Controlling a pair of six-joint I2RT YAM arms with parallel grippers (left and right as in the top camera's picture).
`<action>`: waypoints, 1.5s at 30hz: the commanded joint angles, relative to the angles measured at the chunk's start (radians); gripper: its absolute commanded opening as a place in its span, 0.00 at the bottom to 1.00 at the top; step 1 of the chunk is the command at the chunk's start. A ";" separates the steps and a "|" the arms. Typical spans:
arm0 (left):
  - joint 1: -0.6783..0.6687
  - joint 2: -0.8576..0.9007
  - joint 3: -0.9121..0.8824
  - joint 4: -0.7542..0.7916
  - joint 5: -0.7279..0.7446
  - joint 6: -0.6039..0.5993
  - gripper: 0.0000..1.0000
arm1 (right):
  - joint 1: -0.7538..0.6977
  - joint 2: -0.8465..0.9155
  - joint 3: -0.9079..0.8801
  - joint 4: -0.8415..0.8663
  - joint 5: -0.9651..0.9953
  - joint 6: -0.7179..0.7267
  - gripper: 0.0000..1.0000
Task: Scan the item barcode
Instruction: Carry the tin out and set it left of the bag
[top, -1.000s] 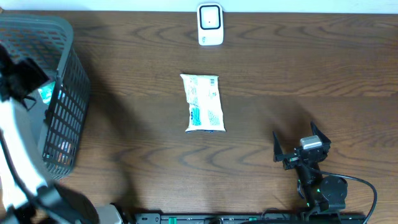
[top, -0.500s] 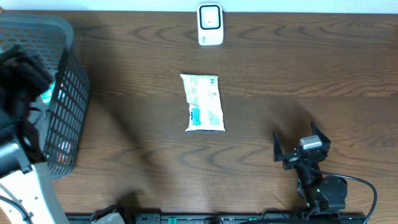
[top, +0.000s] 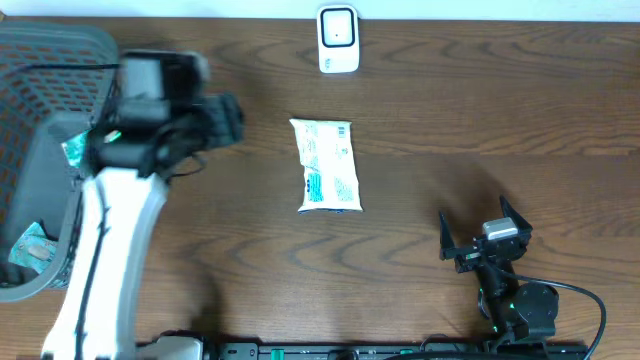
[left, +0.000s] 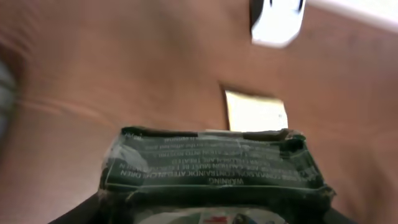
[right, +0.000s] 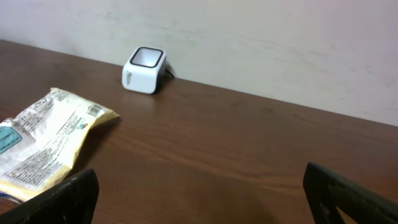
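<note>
A dark green packet (left: 210, 165) with white upside-down print fills the bottom of the left wrist view, and my left gripper (left: 205, 208) is shut on it. From overhead that gripper (top: 222, 118) hovers just right of the basket, the packet a dark blur at its tip. The white barcode scanner (top: 338, 39) stands at the table's far edge, also visible as a blurred white scanner (left: 277, 21) and as the small scanner (right: 144, 61) by the wall. My right gripper (top: 486, 235) rests open at the near right, nothing between its fingers (right: 73, 193).
A white and teal pouch (top: 327, 165) lies flat mid-table, the pouch (right: 50, 143) showing left of my right gripper. A grey mesh basket (top: 40, 60) with two packets inside stands at the far left.
My left arm has swung out of the basket and to the right, carrying the dark green packet over the table. The right arm has not moved.
</note>
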 joint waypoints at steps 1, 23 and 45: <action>-0.070 0.120 0.015 -0.013 -0.019 -0.067 0.64 | 0.007 -0.005 -0.001 -0.004 0.001 0.011 0.99; -0.149 0.536 0.015 0.021 0.024 -0.190 0.74 | 0.007 -0.005 -0.001 -0.004 0.001 0.011 0.99; -0.103 0.231 0.198 0.032 0.056 -0.136 0.93 | 0.007 -0.005 -0.001 -0.004 0.001 0.011 0.99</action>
